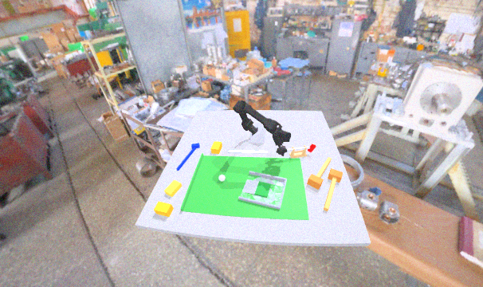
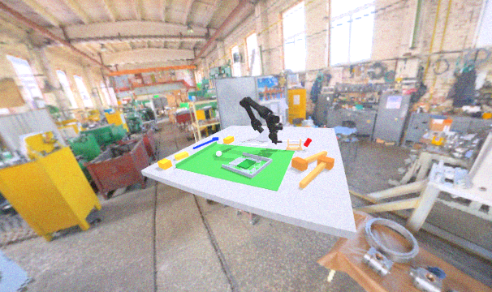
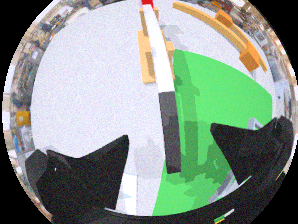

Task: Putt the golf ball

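Note:
The red putter lies on the white table (image 1: pixel 265 231) behind the green mat (image 1: pixel 210 195) (image 2: pixel 201 162). Its red head (image 1: pixel 312 147) (image 2: pixel 308 142) (image 3: pixel 147 0) sits at the right, and its white shaft (image 3: pixel 154 43) rests on a small wooden stand (image 1: pixel 298 152) (image 2: pixel 294 148) (image 3: pixel 145 63). My gripper (image 1: pixel 281 151) (image 2: pixel 276 141) (image 3: pixel 172 133) is open and empty. It hangs just above the shaft's dark grip (image 3: pixel 169 123), with one finger on each side. The white golf ball (image 1: pixel 221 178) (image 2: pixel 218 153) lies on the mat, left of the grey ramp with the raised green (image 1: pixel 262 189) (image 2: pixel 246 164).
A blue putter (image 1: pixel 187 156) (image 2: pixel 205 143) lies at the table's left. Three yellow blocks (image 1: pixel 216 147) (image 1: pixel 173 187) (image 1: pixel 163 209) stand along the left side. Two orange mallets (image 1: pixel 319 175) (image 1: pixel 332 187) (image 2: pixel 312 164) lie right of the mat.

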Controlling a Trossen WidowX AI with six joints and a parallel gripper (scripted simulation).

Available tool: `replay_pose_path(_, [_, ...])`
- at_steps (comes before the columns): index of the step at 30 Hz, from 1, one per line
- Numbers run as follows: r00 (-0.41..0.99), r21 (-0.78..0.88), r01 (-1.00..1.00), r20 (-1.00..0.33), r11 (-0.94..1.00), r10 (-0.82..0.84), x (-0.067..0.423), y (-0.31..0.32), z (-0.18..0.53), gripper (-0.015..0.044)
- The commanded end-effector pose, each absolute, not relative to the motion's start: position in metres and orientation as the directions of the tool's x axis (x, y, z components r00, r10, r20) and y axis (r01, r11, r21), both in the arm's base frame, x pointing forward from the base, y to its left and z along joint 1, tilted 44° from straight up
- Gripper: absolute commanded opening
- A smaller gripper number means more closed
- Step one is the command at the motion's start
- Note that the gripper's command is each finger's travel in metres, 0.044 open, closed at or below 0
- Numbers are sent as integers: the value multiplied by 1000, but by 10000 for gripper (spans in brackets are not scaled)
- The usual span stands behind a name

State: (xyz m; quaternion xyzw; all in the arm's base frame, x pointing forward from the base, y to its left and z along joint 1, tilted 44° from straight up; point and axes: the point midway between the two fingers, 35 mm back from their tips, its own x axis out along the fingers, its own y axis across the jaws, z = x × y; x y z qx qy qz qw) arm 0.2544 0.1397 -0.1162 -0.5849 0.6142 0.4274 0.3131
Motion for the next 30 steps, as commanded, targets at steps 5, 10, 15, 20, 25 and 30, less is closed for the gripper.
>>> replay_pose_path(5, [-126,168,-984,-879,-52,-461,252,131,-124,440])
replay_pose_path(10, [-126,168,-984,-878,-52,-461,251,126,-130,440])
replay_pose_path(15, [-126,168,-984,-878,-52,-461,250,120,-135,440])
replay_pose_path(20, [-126,168,-984,-878,-52,-461,250,120,-136,440])
replay_pose_path(25, [-126,168,-984,-878,-52,-461,250,120,-136,440])
replay_pose_path(30, [-121,160,-986,-883,-49,-453,252,123,-134,361])
